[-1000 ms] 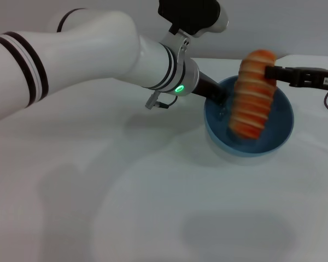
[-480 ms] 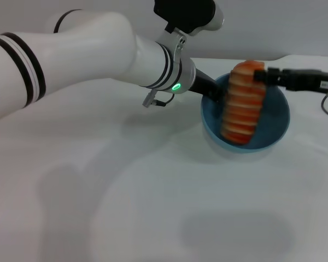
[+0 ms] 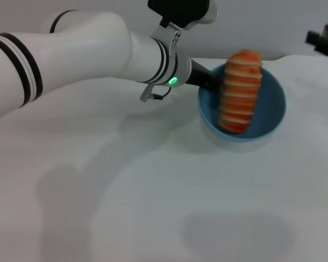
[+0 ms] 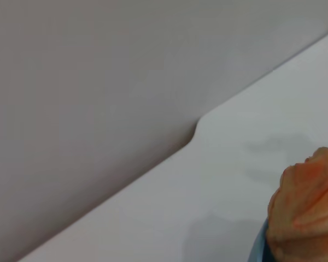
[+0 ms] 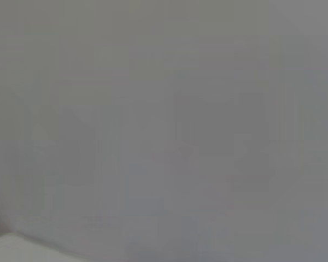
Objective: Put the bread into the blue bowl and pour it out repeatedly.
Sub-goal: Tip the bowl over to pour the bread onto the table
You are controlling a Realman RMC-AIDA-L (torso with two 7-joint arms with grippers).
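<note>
Blue bowl (image 3: 270,117) on white table (image 3: 153,207), bread (image 3: 239,91) standing nearly upright inside it, top above the rim, left arm reaching across from the left, left gripper (image 3: 208,84) clamped on the bowl's far-left rim, right gripper (image 3: 325,41) at far right edge, finger state not discernible

- Head view: high, facing forward and down over the table (image 3: 169,207).
- Left wrist view: close, low across the table toward the wall (image 4: 87,82); shares the bread (image 4: 306,213) with head view.
- Right wrist view: blank wall and a bit of white table.
</note>
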